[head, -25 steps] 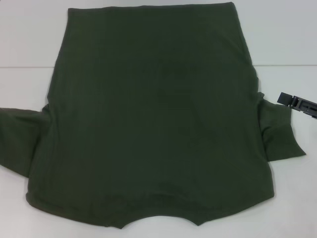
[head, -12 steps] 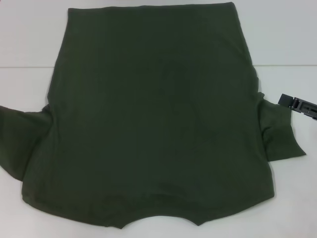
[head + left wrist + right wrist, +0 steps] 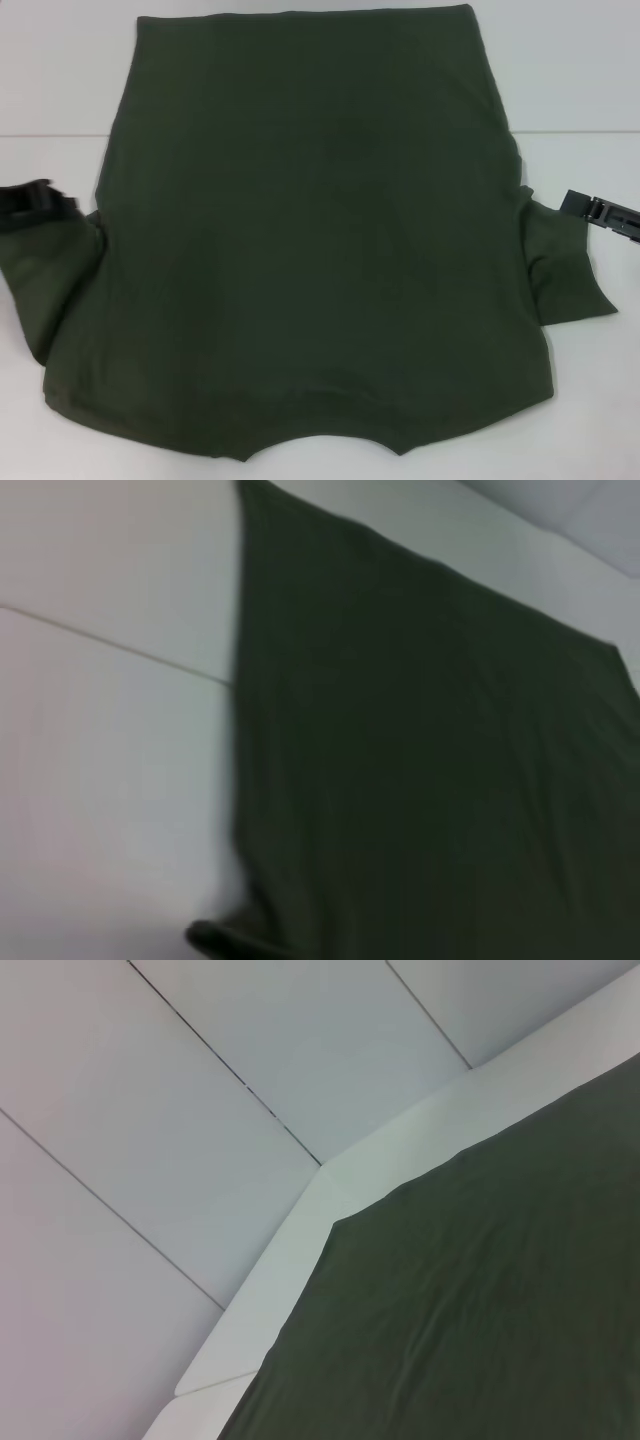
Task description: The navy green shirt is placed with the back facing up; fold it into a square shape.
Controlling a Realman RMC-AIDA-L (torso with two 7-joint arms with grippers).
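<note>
The navy green shirt [image 3: 320, 250] lies spread flat on the white table [image 3: 50, 80], plain side up, with the collar at the near edge and the hem at the far edge. My left gripper [image 3: 55, 203] is at the top of the left sleeve [image 3: 45, 280], shut on its edge. My right gripper [image 3: 575, 203] is at the upper edge of the right sleeve [image 3: 565, 270]. The left wrist view shows the shirt [image 3: 430, 760] and the right wrist view shows it too [image 3: 480, 1310]; neither shows fingers.
A thin seam [image 3: 50, 135] crosses the table behind the sleeves. The table's far corner [image 3: 325, 1185] and white wall panels [image 3: 150, 1110] show in the right wrist view. Bare table lies to the left and right of the shirt.
My left gripper has come into view at the left edge. The left sleeve has drawn in toward the shirt's body and bunched. The right gripper and right sleeve have not moved.
</note>
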